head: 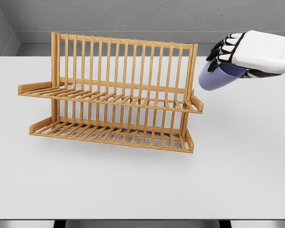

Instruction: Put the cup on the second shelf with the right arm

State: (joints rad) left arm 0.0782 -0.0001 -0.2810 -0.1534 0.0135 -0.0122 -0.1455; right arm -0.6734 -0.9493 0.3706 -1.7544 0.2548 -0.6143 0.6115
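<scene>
Seen from the head camera: a white table with a wooden dish rack standing on it, left of the middle. Two slatted shelves on the rack, one above the other, and a tall slatted back behind them. Upper shelf bare, lower shelf bare as well.

At the upper right, the right hand — white shell, black fingers — coming in from the right edge of the picture. Clamped on a pale blue-violet cup, fingers curled over its upper side. Cup held in the air, clear of the table, tilted so that one end points down and to the left toward the rack. Cannot tell whether this end is the mouth or the base.

Cup just beside the right post of the rack, at about the height of the upper shelf or a little above — not touching the wood, a narrow gap visible between them. Not yet on any shelf.

Behind the table a grey wall.
</scene>
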